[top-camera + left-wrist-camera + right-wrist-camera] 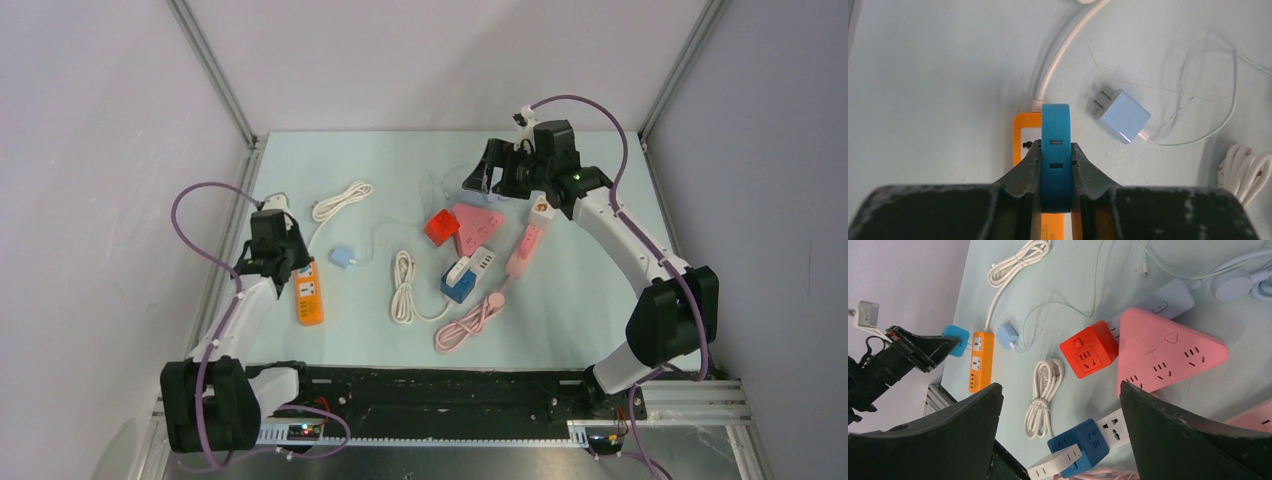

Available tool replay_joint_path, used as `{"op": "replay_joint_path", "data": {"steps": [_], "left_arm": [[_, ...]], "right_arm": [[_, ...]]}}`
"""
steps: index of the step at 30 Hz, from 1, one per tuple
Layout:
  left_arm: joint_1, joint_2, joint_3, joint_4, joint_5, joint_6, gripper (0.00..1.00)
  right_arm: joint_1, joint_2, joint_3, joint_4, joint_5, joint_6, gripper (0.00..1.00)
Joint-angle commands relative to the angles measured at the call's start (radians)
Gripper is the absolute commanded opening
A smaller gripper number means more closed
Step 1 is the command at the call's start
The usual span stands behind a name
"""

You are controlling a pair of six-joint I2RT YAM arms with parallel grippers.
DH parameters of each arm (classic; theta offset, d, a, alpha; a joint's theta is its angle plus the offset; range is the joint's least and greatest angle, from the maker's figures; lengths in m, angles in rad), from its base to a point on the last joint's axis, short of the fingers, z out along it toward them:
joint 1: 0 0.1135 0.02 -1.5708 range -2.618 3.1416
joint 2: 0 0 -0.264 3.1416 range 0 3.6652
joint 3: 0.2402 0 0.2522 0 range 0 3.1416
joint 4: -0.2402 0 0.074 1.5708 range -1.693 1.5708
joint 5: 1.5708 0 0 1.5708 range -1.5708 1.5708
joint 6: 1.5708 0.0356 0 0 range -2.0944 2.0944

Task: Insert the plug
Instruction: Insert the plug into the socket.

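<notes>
Sitting clamped in left tool (1055,148), plug (1055,122)

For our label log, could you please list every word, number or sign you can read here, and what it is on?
"04" (uncertain): orange power strip, near end, partly hidden behind the blue plug.
Power sign: button on the red cube socket.
Small grey print on the pink triangular strip: too small to read.
Nothing else legible.

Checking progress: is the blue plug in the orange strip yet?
Out: the left gripper holds the blue plug by the orange strip, prongs visible.
</notes>
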Motion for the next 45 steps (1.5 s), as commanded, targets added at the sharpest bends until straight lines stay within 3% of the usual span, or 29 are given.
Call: {"op": "replay_joint_path", "data": {"steps": [1, 32, 45], "left_arm": [[0.014, 0.003, 0.059, 0.036, 0.037, 0.045, 0.0], [0.017, 0.144, 0.042, 0.064, 0.013, 0.013, 0.0], [0.006, 0.087, -0.032, 0.065, -0.01, 0.004, 0.0]], "right_arm": [[-0.007, 0.015, 0.005, 0.018, -0.02, 0.005, 0.9], [-0.043, 0.021, 0.004, 0.001, -0.029, 0.001, 0.89], [-0.059, 0.021, 0.001, 0.007, -0.035, 0.003, 0.89]]}}
